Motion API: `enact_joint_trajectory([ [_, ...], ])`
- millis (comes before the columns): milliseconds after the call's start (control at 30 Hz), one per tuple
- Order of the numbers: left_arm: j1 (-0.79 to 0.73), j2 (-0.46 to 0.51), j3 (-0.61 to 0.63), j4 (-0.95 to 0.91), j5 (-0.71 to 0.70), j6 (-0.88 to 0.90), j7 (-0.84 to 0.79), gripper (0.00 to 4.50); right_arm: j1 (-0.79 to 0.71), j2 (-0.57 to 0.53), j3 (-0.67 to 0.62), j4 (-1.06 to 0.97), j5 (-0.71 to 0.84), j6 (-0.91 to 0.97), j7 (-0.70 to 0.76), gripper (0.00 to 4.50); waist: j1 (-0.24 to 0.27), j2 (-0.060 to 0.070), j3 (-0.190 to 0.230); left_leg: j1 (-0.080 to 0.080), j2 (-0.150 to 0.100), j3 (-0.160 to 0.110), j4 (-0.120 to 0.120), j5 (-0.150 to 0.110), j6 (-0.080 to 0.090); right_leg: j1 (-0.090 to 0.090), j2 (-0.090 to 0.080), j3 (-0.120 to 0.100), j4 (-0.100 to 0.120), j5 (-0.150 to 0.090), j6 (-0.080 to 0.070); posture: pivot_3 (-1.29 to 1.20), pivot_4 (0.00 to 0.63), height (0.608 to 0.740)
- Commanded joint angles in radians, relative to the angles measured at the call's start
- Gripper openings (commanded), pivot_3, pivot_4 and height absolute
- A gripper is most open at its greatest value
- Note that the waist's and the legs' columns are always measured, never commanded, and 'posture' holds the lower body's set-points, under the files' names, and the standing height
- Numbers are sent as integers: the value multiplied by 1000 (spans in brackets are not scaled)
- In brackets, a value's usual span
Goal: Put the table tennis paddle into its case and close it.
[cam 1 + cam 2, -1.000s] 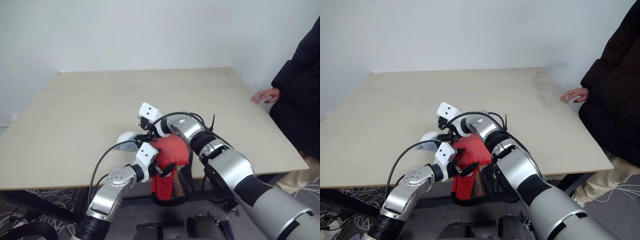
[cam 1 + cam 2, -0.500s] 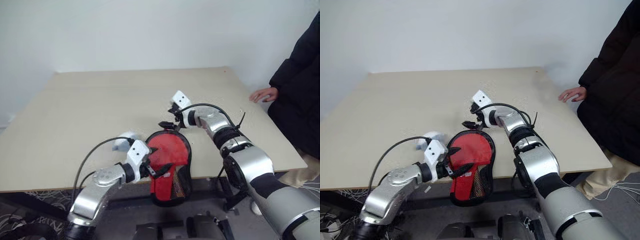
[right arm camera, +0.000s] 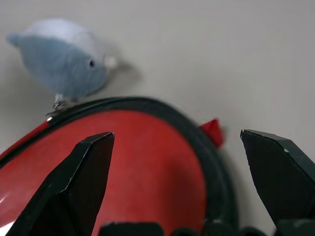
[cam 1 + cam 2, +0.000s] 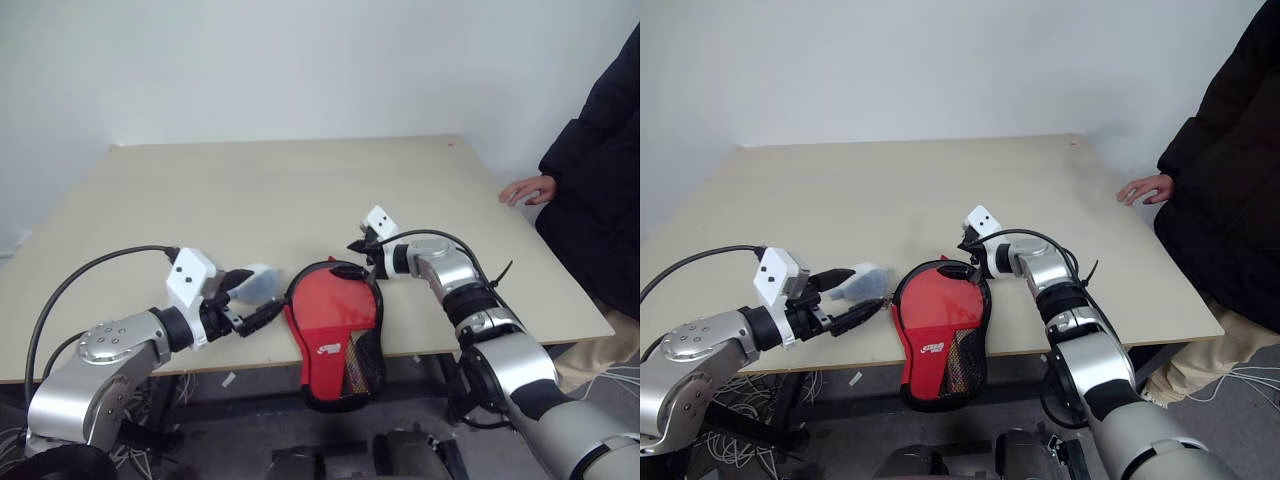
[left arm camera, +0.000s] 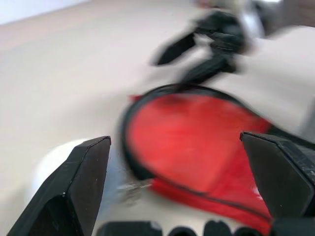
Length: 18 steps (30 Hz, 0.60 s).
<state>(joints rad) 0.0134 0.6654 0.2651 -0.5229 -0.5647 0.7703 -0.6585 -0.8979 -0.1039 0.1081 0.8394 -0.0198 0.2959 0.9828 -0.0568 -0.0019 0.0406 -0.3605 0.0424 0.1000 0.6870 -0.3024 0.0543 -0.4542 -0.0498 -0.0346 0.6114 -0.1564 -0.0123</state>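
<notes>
Both arms have been pulled off the case: left gripper withdrawn to the left, jaws wide, empty; right gripper swung right to the case's far rim, jaws spread, empty. Paddle seen red inside; case overhangs the near table edge. Likely seated, zip pending. White wall behind; a hand rests far right.

1. A plain test room or lab, not a home: a bare white wall runs behind everything.
2. One large pale wooden table stands by that wall.
3. Loose cables lie tangled on the floor under the table's near edge.
4. A person in a dark jacket sits at the side, one hand resting on the table's edge.
</notes>
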Motion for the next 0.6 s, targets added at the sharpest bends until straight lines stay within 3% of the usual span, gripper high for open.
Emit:
enact_joint_trajectory([
  [33,-29,-17,2,61,42,-69,31,4500,49,9,38,-165,19,51,1,4451,0,0,0,0,0,0,0,0,0,0,0,0,0,0,0,0,0,740],
  [600,-140,-116,-187,386,297,-316,119,4500,262,21,176,-465,37,207,-54,4451,1,-1,-1,0,-5,1,-1,0,-8,-1,0,-1,2,1,-1,0,0,740],
])
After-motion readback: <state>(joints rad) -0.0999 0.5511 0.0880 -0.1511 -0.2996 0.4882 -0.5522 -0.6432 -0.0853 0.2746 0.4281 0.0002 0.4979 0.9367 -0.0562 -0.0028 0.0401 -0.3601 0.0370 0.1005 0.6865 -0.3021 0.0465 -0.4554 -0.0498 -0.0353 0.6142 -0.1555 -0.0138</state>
